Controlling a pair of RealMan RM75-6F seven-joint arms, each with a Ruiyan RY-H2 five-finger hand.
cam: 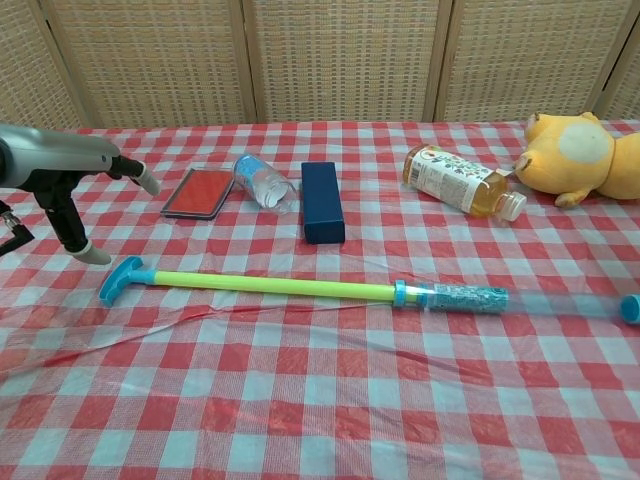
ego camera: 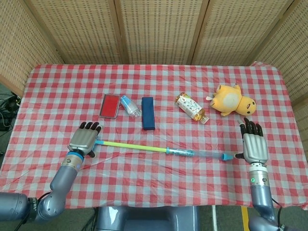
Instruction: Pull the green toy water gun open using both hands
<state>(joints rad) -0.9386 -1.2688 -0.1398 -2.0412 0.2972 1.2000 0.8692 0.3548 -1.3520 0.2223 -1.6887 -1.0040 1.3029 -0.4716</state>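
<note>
The green toy water gun (ego camera: 144,147) (cam: 280,287) lies flat on the checked cloth, pulled out long: a green rod with a blue T-handle (cam: 119,281) at its left end and a clear blue barrel (ego camera: 202,153) (cam: 520,300) ending in a blue cap (ego camera: 224,156) (cam: 629,308). My left hand (ego camera: 85,140) (cam: 75,190) hovers over the handle end with its fingers spread and holds nothing. My right hand (ego camera: 252,145) is stretched flat just right of the cap, apart from it, also with nothing in it.
Behind the gun lie a red tin (ego camera: 109,105), a small clear bottle (ego camera: 130,105), a dark blue box (ego camera: 147,113), a tea bottle (ego camera: 192,108) and a yellow plush toy (ego camera: 234,100). The table's front edge runs well clear of both hands.
</note>
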